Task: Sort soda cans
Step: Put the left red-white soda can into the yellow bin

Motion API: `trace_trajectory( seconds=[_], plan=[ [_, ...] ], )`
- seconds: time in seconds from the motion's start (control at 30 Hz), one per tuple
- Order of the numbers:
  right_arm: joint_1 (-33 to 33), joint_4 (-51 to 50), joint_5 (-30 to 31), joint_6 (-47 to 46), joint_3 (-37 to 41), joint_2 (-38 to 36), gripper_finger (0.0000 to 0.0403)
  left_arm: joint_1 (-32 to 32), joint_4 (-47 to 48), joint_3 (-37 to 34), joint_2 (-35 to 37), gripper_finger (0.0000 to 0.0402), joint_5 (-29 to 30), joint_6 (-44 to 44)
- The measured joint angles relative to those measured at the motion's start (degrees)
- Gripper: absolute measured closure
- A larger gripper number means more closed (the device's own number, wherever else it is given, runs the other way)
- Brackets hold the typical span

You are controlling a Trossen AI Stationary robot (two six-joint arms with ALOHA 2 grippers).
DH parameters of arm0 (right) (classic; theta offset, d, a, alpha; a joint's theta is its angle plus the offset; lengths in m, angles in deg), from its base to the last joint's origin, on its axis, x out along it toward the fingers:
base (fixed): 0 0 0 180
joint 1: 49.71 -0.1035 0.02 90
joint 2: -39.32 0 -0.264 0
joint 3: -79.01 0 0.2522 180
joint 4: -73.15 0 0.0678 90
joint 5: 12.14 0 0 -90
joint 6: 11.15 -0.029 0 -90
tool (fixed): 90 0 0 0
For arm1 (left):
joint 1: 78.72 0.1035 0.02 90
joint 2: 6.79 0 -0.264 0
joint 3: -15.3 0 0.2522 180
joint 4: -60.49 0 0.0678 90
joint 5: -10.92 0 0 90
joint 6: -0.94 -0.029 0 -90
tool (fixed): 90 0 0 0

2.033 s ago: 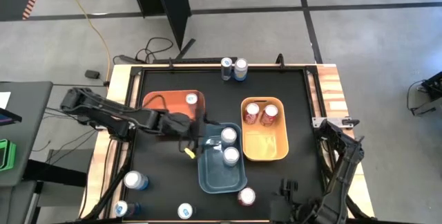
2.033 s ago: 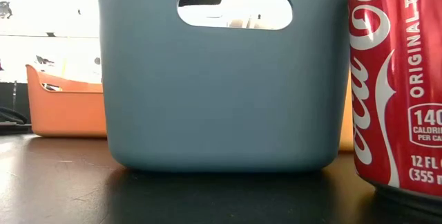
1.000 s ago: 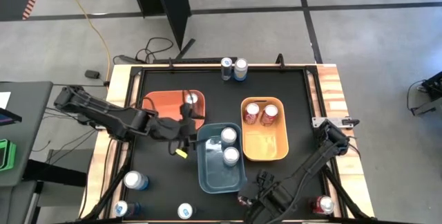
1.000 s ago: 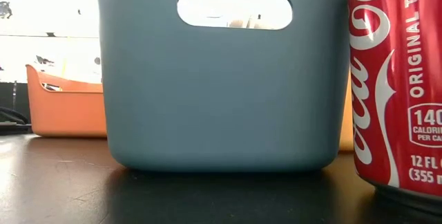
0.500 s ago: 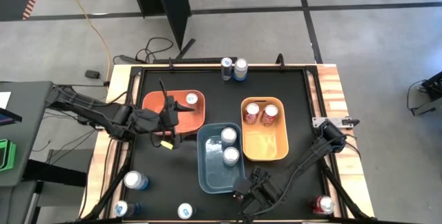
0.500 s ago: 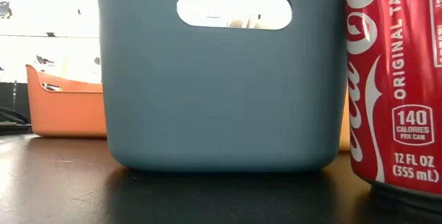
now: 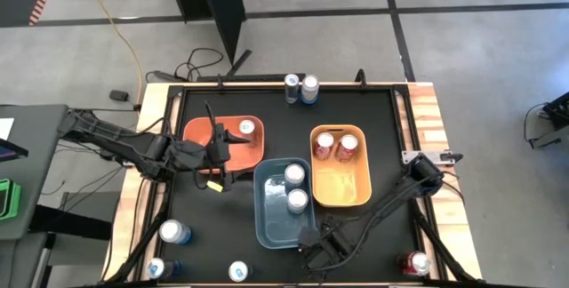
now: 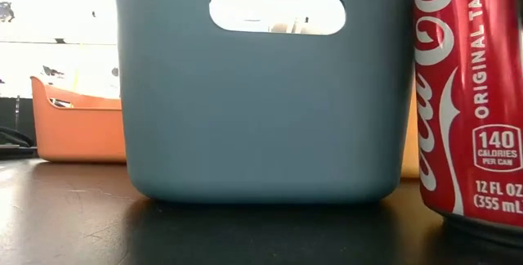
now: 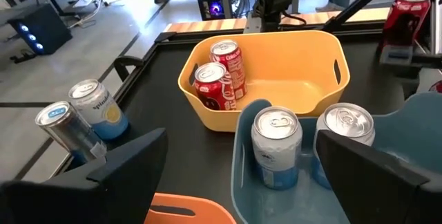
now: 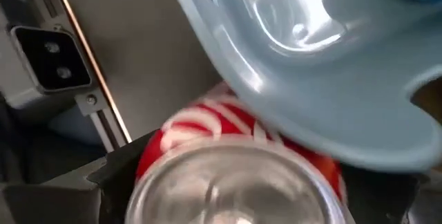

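now right gripper [image 7: 313, 251] straddles red can [image 8: 474, 101].

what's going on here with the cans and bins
A two-armed robot is sorting soda cans into bins. The right gripper is down at a red can beside the blue bin, fingers open around it. The left gripper hovers open by the orange bin. Two red cans sit in the yellow bin; two silver cans are in the blue one.
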Motion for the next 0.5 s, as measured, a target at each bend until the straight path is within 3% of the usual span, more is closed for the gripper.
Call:
trace_trajectory(
  seconds=[0.3,0.5],
  plan=[
    [0.97,1.66,-0.80,1.70,1.08,-0.02,0.0022,0.00,0.00,0.00,0.00,0.0036,-0.07,-0.20],
    [1.28,1.66,-1.71,1.79,1.06,-0.09,0.0066,0.00,0.00,0.00,0.00,0.0036,-0.17,-0.20]
  ],
)
